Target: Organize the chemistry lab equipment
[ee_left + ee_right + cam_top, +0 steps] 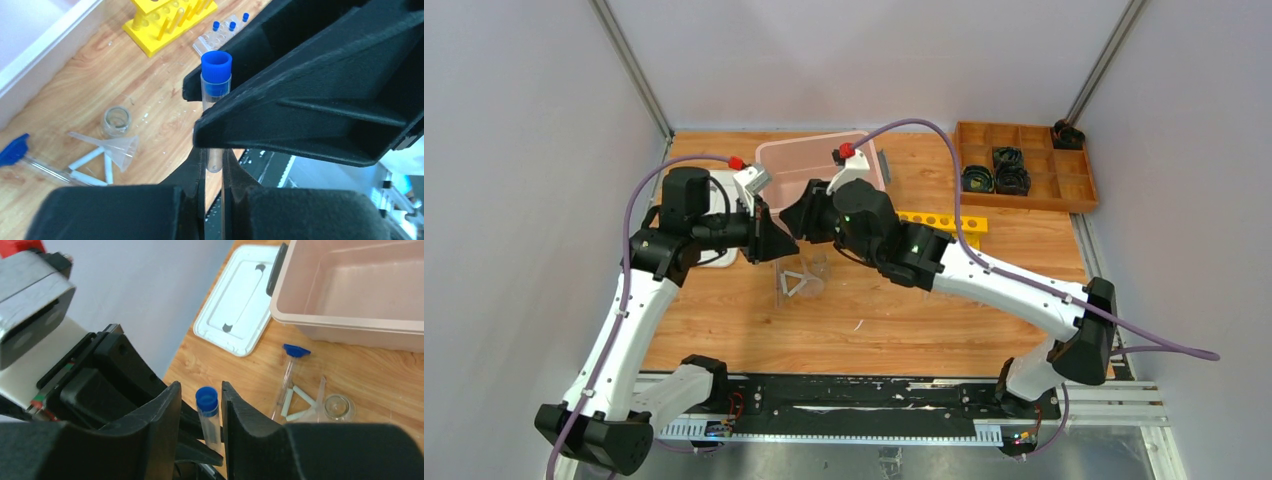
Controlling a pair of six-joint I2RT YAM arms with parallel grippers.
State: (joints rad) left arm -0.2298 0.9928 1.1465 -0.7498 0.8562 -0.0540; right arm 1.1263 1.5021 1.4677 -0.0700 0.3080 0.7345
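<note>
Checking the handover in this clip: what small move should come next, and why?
Probably close the right gripper on the tube. The left gripper pinches its lower end, while the right fingers flank the blue cap with a gap showing, so it seems not to grip yet.

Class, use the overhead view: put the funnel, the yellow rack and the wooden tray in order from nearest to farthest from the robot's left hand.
From the left hand, holding a capped tube:
1. Funnel, just below it, toward the arm bases.
2. Yellow rack, to the right, mid-table.
3. Wooden tray, far right corner.
</note>
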